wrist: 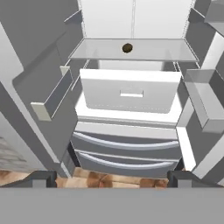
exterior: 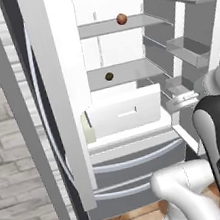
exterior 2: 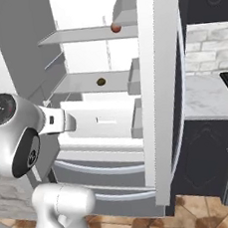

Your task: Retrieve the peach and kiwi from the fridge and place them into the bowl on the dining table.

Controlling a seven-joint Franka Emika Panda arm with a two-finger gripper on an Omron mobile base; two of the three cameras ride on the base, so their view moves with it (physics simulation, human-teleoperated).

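The fridge (exterior: 58, 90) stands with both doors open, its white shelves bare to me. The reddish-orange peach (exterior: 121, 19) (exterior 2: 116, 28) rests on the upper shelf. One shelf lower lies the dark kiwi (exterior: 109, 76) (exterior 2: 101, 81) (wrist: 127, 47). My gripper (exterior: 178, 103) (exterior 2: 71, 122) (wrist: 112, 179) hangs in front of the fridge at about the height of the white drawer, below and well short of the kiwi. It is open with nothing between its fingertips (wrist: 41, 178). The bowl and the dining table are out of view.
A white crisper drawer (wrist: 130, 92) sits under the kiwi's shelf, with two grey freezer drawers (wrist: 127, 148) below. Door bins (exterior: 188, 48) (wrist: 52, 98) jut in on both sides. A brick wall (exterior: 14, 163) lies left; dark cabinets and a marble counter (exterior 2: 204, 98) stand right.
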